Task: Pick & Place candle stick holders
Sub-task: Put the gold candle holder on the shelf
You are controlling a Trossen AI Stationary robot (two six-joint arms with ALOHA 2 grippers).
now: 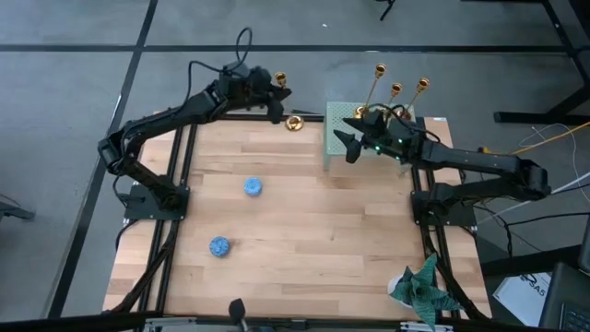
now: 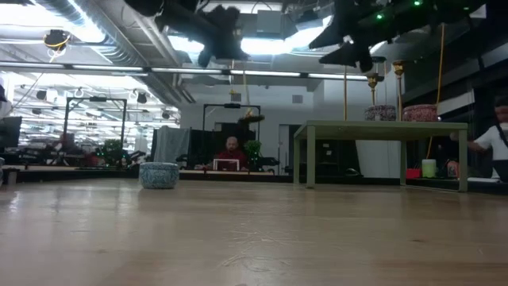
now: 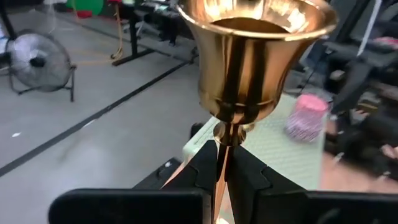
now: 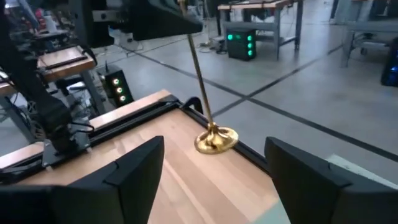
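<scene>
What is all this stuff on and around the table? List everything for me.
held candle stick holder: one, gold, base above the table's far edge, stem in the left gripper
standing candle stick holders: three, gold, on the green stand
green stand: one, pale green, far right of table
blue balls: two, blue, left half of table
green cloth: one, dark green, near right corner
table: one, light wood
left gripper: black, shut on the stem
right gripper: black, open, over the stand

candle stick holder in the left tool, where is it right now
In the high view the candle stick holder hangs above the table's far edge, left of the green stand, its stem pinched by the left tool.
</scene>
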